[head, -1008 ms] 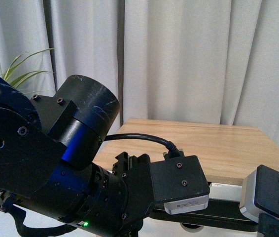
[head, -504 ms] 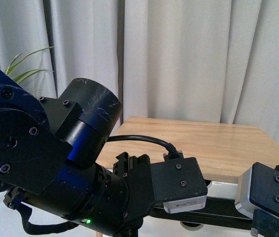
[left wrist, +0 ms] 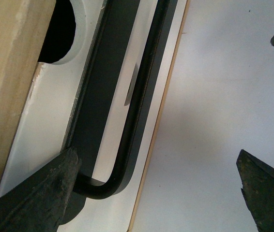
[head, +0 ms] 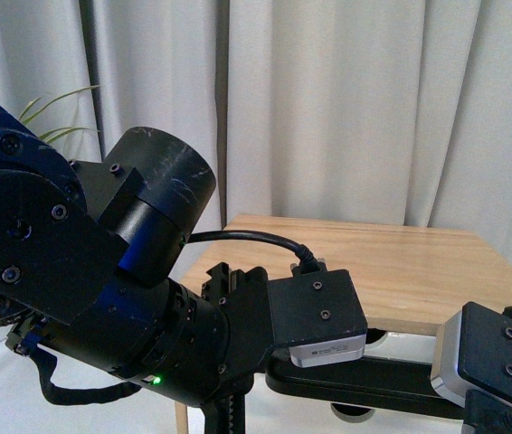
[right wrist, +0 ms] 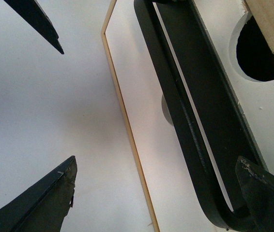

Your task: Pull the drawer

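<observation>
Left tool [left wrist: 156, 157] spread wide, gripping nothing. One finger [left wrist: 35, 193] overlaps the end of the black bar handle [left wrist: 137, 96], right where the bar bends back to the panel. Whether they touch cannot be told. The other finger [left wrist: 267, 191] is well apart from the bar, over the white floor [left wrist: 224, 96]. So the handle end sits inside the gap, close to one side of it.

Right tool [right wrist: 156, 162] also wide, holding nothing. The handle [right wrist: 185, 130] runs between its fingers, its bent end just beside one finger [right wrist: 267, 193]. The opposite finger [right wrist: 35, 203] is well off, over the floor [right wrist: 54, 106].

Drawer [left wrist: 50, 116]: white front panel behind the handle, dark half-round notch [left wrist: 57, 29] at its upper edge, thin light wood strip [left wrist: 163, 111] along the far edge. The right wrist view shows the same panel [right wrist: 142, 96] and notch [right wrist: 258, 53]. Light wood cabinet top [left wrist: 6, 72] lies just beside the notch edge.

Front view: both tools hidden below the frame. The left arm's wrist camera [head: 319, 316] sits above the handle [head: 374, 384], and the right arm's wrist camera [head: 487, 357] is near the handle's other end. A white sliver of the drawer [head: 414, 344] shows right under the cabinet top [head: 401, 262]. How far out it stands cannot be told. Pale curtains [head: 328, 108] behind, plant leaves [head: 48, 127] at the left.
</observation>
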Motion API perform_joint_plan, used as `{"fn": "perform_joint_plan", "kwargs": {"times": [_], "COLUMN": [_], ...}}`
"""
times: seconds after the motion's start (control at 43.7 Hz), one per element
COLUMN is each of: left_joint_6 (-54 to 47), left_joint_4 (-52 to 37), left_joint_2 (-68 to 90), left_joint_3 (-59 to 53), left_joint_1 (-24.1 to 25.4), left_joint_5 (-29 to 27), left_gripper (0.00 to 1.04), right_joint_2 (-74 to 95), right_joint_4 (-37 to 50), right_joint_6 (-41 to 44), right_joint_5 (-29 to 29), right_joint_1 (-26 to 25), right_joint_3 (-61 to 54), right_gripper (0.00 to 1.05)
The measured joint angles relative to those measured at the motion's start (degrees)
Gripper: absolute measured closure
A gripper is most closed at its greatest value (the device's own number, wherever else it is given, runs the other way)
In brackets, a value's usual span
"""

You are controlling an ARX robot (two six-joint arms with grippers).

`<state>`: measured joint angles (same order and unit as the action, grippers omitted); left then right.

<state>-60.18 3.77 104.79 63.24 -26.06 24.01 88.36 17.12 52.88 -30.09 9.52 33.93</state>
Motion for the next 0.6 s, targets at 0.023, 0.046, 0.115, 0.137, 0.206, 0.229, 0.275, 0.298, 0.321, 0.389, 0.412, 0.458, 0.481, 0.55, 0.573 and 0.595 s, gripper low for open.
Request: {"fn": "perform_joint_plan", "kwargs": {"times": [0.023,0.046,0.115,0.137,0.206,0.229,0.275,0.298,0.321,0.389,0.412,0.458,0.481,0.55,0.573,0.595], "left_joint_6": [0.00,0.00,-0.02,-0.22,-0.79,-0.94,-1.29,-1.33,-1.40,-1.90,-2.27,-2.78,-2.91,-3.30,-3.50,-3.80], "left_joint_4": [0.11,0.20,0.44,0.68,0.90,0.87,0.85,0.85,0.81,0.81,0.81,0.81,0.81,0.94,1.11,1.27], "left_joint_2": [0.00,0.00,0.00,0.11,0.39,0.66,1.07,1.33,1.49,1.88,2.12,2.36,2.47,2.62,2.67,2.69], "left_joint_3": [0.09,0.13,0.26,0.33,0.52,0.61,0.76,0.87,0.96,1.22,1.38,1.53,1.60,1.66,1.73,1.79], "left_joint_1": [0.02,0.02,0.02,0.02,0.02,0.02,0.02,0.02,0.02,-0.02,-0.04,-0.07,-0.09,-0.20,-0.24,-0.31], "left_joint_5": [-0.02,-0.02,-0.26,-0.59,-1.36,-1.66,-1.79,-1.64,-1.62,-1.84,-1.97,-2.05,-2.05,-2.36,-2.47,-2.62], "left_gripper": [0.06,0.06,0.06,0.06,0.06,0.06,0.06,0.06,0.06,0.06,0.06,0.06,0.06,0.06,0.06,0.06], "right_joint_2": [-0.04,-0.07,-0.13,-0.15,-0.17,-0.17,-0.17,-0.17,-0.17,-0.17,-0.17,-0.17,-0.15,0.20,0.42,0.59], "right_joint_4": [-0.02,-0.04,-0.07,-0.09,-0.07,-0.07,-0.07,-0.07,-0.07,-0.07,-0.07,-0.07,-0.07,-0.04,-0.04,-0.04], "right_joint_6": [0.04,0.07,0.13,0.17,0.26,0.26,0.26,0.26,0.26,0.31,0.31,0.33,0.33,0.33,0.33,0.33], "right_joint_5": [0.00,0.00,-0.02,-0.02,-0.04,-0.04,-0.04,-0.07,-0.07,-0.09,-0.11,-0.22,-0.24,-0.31,-0.33,-0.33], "right_joint_1": [0.00,0.00,0.00,0.00,0.00,0.00,0.00,0.00,0.00,0.00,0.00,0.00,0.00,0.00,0.00,0.00], "right_joint_3": [0.00,0.00,0.00,0.00,0.00,0.00,0.02,0.07,0.11,0.35,0.42,0.66,0.79,1.18,1.25,1.27], "right_gripper": [0.09,0.09,0.09,0.09,0.09,0.09,0.09,0.09,0.09,0.09,0.09,0.09,0.09,0.09,0.09,0.09]}}
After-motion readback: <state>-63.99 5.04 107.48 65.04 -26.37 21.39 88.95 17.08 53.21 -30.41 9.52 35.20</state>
